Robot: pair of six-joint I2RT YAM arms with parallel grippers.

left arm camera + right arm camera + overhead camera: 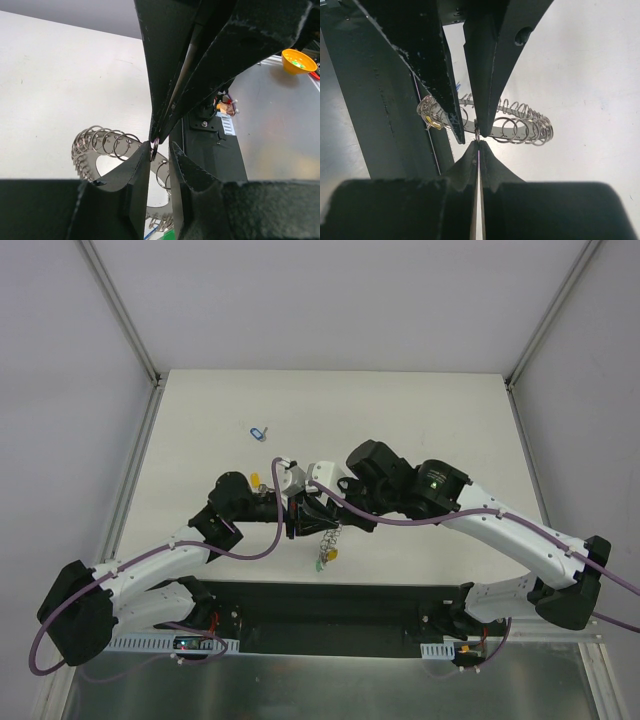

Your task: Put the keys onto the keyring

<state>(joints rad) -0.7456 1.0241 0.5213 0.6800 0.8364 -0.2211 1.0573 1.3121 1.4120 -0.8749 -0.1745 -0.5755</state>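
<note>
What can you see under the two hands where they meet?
The keyring, edged with wire loops, sits below the left hand and right hand. Green- and yellow-tagged keys show at its near end. The hands cover part of it.

- The keyring [515,127]: a flat, dull grey disc edged with thin, bright, shiny metal wire loops.
- The left gripper [159,152] and right gripper [479,146]: matt black plastic, slightly rough, with pale scuffs along the edges.
- The counter [420,410]: smooth, matt off-white.
- The key [259,432], upper left of the top view: a blue plastic tag, too small to judge its finish.
- The arm shells [510,530]: smooth white plastic with a slight sheen.
- The cables [400,525]: a smooth purple sheath.
- The sheet [330,690] along the bottom of the top view: bare brushed metal, softly reflective.
- The bowl [298,61], upper right of the left wrist view: glossy orange plastic.
</note>
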